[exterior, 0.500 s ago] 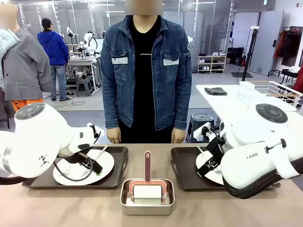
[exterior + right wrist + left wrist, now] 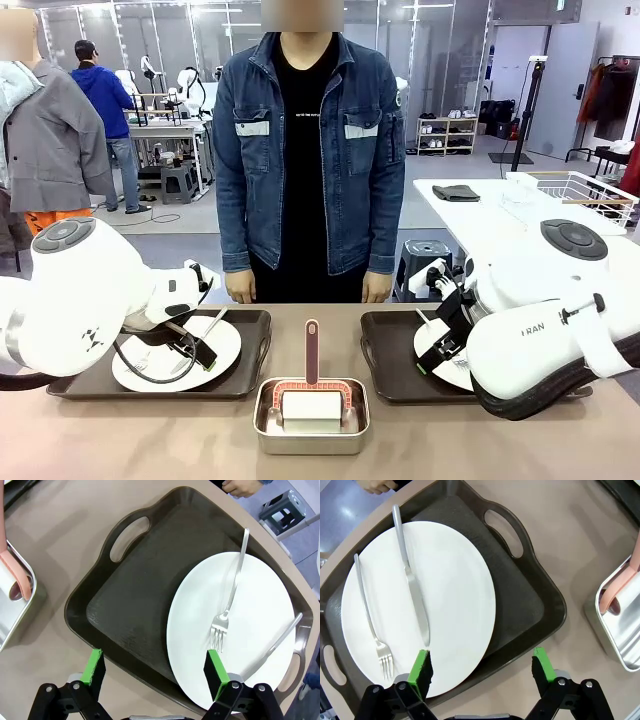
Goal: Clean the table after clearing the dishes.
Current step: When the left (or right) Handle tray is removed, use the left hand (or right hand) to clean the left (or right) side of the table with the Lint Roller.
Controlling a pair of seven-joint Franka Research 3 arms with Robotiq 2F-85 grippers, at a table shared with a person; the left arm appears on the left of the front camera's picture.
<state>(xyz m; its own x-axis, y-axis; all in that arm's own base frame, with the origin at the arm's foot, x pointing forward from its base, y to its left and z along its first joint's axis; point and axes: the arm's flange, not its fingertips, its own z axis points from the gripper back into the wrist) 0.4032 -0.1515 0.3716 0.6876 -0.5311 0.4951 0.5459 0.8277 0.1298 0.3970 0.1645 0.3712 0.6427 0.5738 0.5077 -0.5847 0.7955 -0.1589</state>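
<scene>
Nothing on the surface (image 2: 150, 440) had shifted. We found left gripper (image 2: 481, 662) and right gripper (image 2: 156, 666) wide open, straddling rims of trays (image 2: 255, 350) along the far edge. Plates (image 2: 455, 580) lay uncleared; closing on those rims seemed next.

The right arm (image 2: 540, 350) hides most of the right plate (image 2: 452, 377) and the 3 o'clock end of its tray (image 2: 385, 355). The left wrist view cuts off the steel pan (image 2: 622, 640) at 3 o'clock.

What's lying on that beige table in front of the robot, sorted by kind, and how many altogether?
Trays: 2
Plates: 2
Forks: 2
Knives: 2
Steel pan: 1
Pink-handled brush: 1
Total: 10
</scene>
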